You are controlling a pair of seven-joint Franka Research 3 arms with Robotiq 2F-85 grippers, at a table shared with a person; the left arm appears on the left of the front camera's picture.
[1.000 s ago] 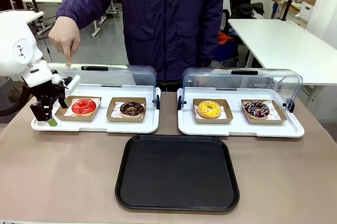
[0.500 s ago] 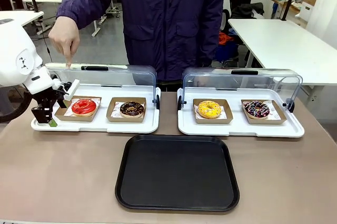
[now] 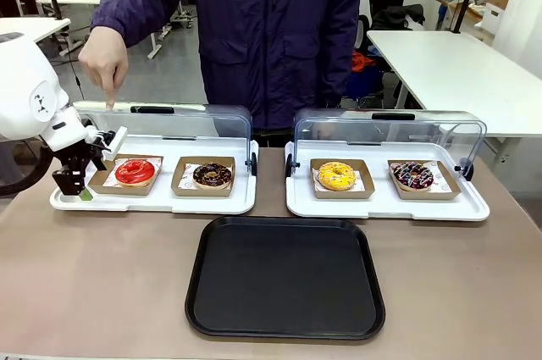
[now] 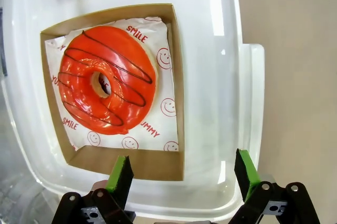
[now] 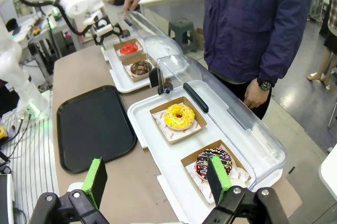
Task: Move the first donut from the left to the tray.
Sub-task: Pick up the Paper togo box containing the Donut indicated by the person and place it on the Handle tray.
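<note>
Left end effector (image 4: 182, 158) hovers just beside red donut (image 4: 107, 80).

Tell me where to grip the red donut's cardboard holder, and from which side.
Probably grip the brown holder by its raised left wall, from above, one finger inside, one outside. That wall is thin and lies nearest the open left pincer; this spares the glaze of the red donut, and the chocolate donut crowds the right side.

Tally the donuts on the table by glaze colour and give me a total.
red-glazed donut: 1
chocolate-brown donut: 1
yellow donut: 1
dark donut with coloured sprinkles: 1
Total: 4
</note>
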